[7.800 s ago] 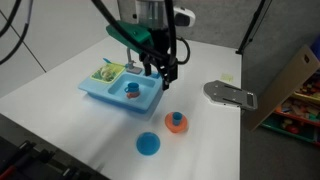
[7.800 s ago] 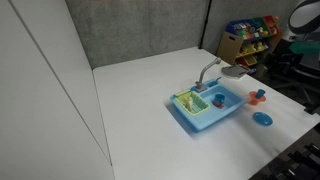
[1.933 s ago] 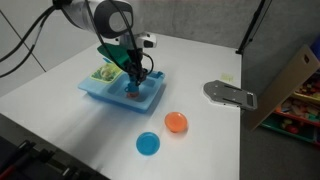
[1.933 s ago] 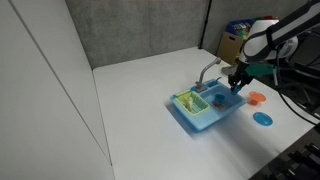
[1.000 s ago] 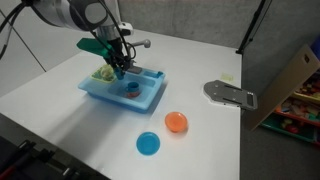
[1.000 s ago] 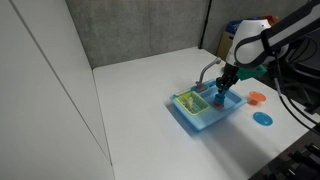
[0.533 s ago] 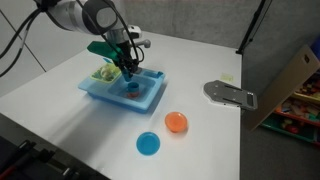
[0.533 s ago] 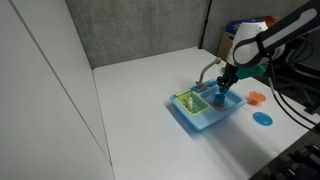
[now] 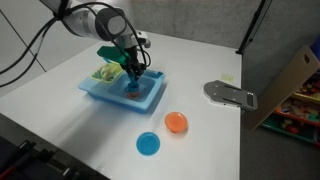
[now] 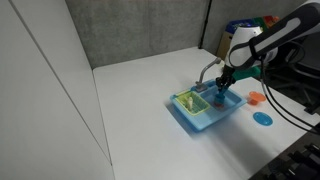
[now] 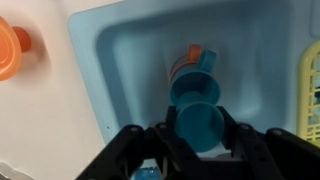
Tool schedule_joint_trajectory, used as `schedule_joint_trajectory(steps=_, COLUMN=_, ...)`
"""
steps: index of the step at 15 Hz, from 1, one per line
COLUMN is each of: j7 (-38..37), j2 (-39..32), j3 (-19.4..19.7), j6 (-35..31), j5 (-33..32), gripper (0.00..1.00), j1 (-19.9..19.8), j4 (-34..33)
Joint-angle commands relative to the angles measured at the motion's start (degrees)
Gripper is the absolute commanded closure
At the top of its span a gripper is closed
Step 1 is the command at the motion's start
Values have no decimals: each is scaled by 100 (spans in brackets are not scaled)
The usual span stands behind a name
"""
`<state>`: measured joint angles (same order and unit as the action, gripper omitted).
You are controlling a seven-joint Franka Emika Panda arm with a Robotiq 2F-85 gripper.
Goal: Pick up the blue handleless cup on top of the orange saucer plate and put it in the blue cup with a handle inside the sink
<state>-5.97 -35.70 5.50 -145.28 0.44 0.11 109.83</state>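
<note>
Your hand [image 11: 196, 140] hangs over the basin of the blue plastic sink [image 11: 120, 70], its two black fingers [image 11: 232, 132] pressed against opposite sides of the handleless cup [image 11: 199, 118]. The hand is clamped on that cup. It is smooth, glossy blue plastic, round at the mouth, and its open end faces the wrist camera. Just past the fingertips, on the sink floor, is the cup with a handle [image 11: 188, 65]; its body shows blue with a blue handle sticking out to one side. From the wrist view you cannot tell whether the two cups touch. A yellow lattice piece [image 11: 312, 70] shows in the sink off to one side of the hand. The saucer [image 9: 176, 122], a flat orange disc, sits on the white surface [image 9: 60, 105] outside the sink, well apart from the hand, with nothing on it. A flat round blue plate [image 9: 148, 144] lies near the saucer. In both exterior views the hand [image 10: 222, 89] points straight down into the basin.
</note>
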Motion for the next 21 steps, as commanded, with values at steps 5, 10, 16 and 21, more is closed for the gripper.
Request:
schedule_joint_trajectory(steps=5, j7=-115, j2=-313, j3=-35, j6=143, j5=14, gripper=83, j1=-58, j4=-350)
schedule_joint_trajectory(steps=10, j7=-98, j2=-279, j3=-55, j6=252, j5=37, gripper=83, j1=-67, j4=-323)
schedule_joint_trajectory(steps=16, j7=-116, j2=-293, j3=-49, j6=495, j5=22, gripper=83, j1=-56, j4=-311)
schedule_joint_trajectory(steps=21, j7=-153, j2=-309, j3=-17, j6=374, j5=-15, gripper=83, j1=-30, j4=-270)
